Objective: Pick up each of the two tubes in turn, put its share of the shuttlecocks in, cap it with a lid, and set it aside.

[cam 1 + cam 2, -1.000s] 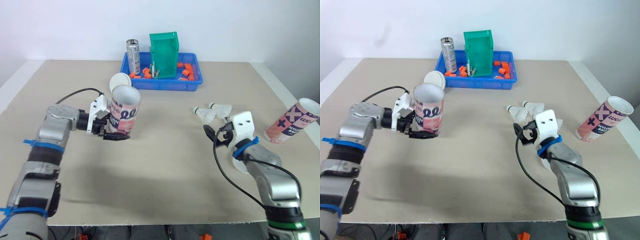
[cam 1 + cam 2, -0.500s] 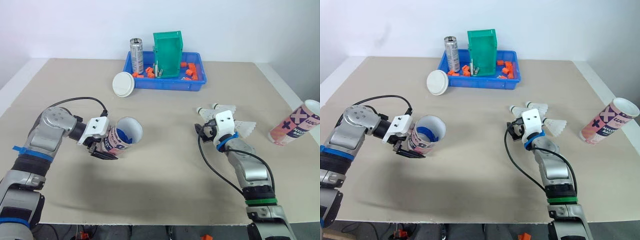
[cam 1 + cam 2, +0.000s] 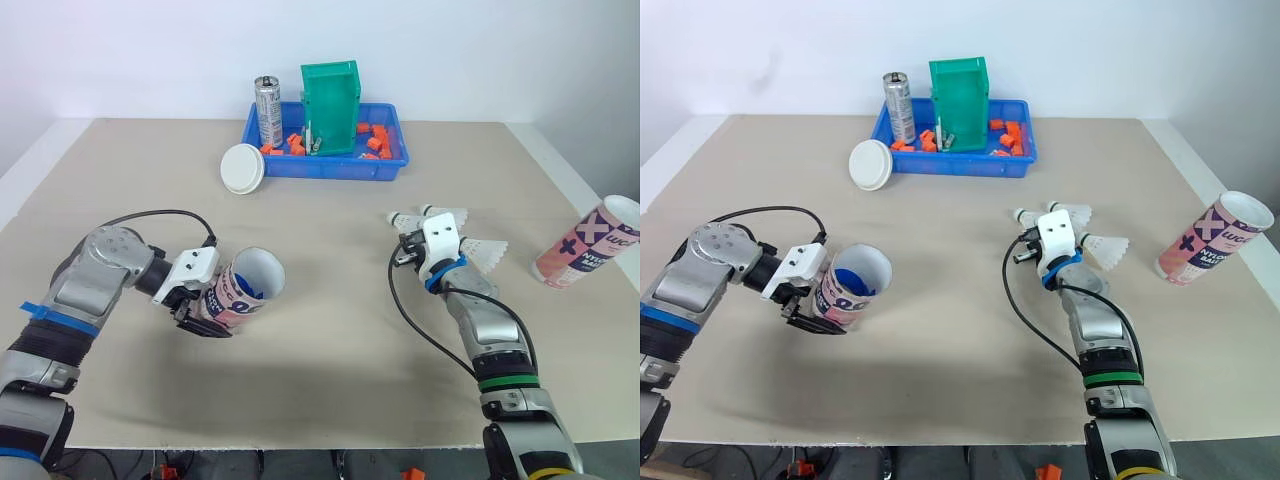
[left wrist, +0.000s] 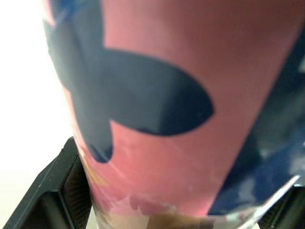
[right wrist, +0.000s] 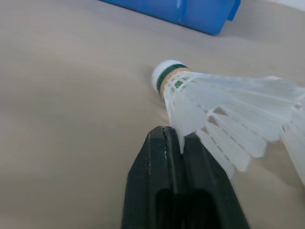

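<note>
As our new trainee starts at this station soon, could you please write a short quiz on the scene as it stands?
1. True or false: the white lid lies inside the blue tray.
2. What does the left pincer hold? A) a pink tube B) the white lid C) nothing
3. Fill in: the other tube rests near the ___ edge of the table, by the robot's own sides.

Key: 1 false, it lies on the table beside the tray; 2 A; 3 right.
</note>
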Motion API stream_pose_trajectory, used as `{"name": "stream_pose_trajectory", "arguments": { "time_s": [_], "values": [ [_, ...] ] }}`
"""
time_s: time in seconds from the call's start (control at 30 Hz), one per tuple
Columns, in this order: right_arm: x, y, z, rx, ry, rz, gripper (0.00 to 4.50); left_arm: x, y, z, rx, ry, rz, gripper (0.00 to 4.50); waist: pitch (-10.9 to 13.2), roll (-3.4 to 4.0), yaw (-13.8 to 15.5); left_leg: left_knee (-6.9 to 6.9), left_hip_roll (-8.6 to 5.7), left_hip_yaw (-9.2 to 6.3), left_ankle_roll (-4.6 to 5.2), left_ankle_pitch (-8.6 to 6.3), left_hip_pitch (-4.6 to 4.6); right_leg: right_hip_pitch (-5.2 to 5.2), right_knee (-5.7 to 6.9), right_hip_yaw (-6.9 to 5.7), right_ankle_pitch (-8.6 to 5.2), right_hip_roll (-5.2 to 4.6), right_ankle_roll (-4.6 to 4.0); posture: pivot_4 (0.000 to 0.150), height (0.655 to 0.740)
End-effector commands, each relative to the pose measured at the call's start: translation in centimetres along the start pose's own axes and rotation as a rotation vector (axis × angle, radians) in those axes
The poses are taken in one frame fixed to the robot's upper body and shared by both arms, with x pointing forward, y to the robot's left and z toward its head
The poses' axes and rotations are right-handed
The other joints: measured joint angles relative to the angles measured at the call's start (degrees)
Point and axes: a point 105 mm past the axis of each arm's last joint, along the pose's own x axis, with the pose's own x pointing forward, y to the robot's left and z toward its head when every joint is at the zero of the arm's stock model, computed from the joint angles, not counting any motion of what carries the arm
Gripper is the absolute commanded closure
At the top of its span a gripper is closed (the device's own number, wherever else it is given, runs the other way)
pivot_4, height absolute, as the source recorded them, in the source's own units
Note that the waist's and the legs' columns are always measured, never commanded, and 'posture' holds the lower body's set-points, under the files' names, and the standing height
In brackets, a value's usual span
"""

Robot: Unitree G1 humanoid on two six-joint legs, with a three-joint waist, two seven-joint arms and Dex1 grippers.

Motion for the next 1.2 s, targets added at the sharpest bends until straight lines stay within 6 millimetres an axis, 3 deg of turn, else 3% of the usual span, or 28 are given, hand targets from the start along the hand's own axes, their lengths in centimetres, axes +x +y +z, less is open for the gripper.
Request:
{"name": "stream_pose_trajectory", "arguments": {
  "time_s": [0.03,0.23,0.27,0.33,0.53,0.77,1.2],
  "values": [
    [-0.7,0.2,3.2,-0.091,-0.131,0.016,4.47,-0.2,-0.4,0.5,-0.017,-0.033,-0.014,0.55,0.0,0.01,0.0,0.0,0.01,-0.01,0.0,0.0,0.01,0.0,0.01,0.0,0.0,0.02,-0.01,0.15,0.7083],
    [-3.5,2.2,7.1,-0.314,-0.29,0.193,4.47,0.4,-0.6,0.4,-0.034,-0.042,-0.033,0.55,0.0,0.05,0.1,0.0,0.01,-0.02,0.0,0.0,-0.02,-0.02,0.02,0.0,-0.04,0.01,0.0,0.15,0.7083],
    [-5.0,3.6,8.9,-0.396,-0.348,0.315,4.47,0.5,-0.6,0.1,-0.032,-0.024,-0.04,0.55,0.1,0.09,0.1,0.01,0.01,-0.02,0.0,0.0,-0.02,-0.01,0.02,-0.01,-0.04,0.02,0.0,0.15,0.7083],
    [-7.6,5.9,10.6,-0.521,-0.399,0.518,4.47,0.7,-0.6,-0.5,-0.025,0.008,-0.051,0.55,0.1,0.25,0.1,0.02,0.0,-0.01,0.0,0.0,-0.03,-0.01,0.02,0.0,-0.05,0.0,0.02,0.15,0.7083],
    [-11.9,9.3,13.1,-0.745,-0.413,0.846,4.47,0.9,-0.4,-1.1,-0.013,0.04,-0.066,0.55,0.1,0.3,0.1,0.02,0.02,-0.11,0.0,0.0,0.2,0.2,0.04,-0.1,-0.09,0.02,-0.07,0.15,0.7083],
    [-12.6,11.3,15.2,-0.846,-0.493,0.955,4.47,1.4,-0.3,-0.8,-0.018,0.013,-0.076,0.55,0.1,0.3,0.1,0.2,0.03,-0.03,0.05,0.04,0.27,0.27,0.04,-0.1,-0.06,-0.01,-0.35,0.15,0.7083],
    [-11.2,15.1,14.5,-1.004,-0.538,1.084,4.47,1.7,-0.3,-0.3,-0.019,-0.009,-0.08,0.55,0.1,0.31,0.2,0.18,0.03,-0.03,0.05,0.04,0.19,0.22,0.04,-0.1,-0.1,-0.02,-0.3,0.15,0.7083]
  ]
}}
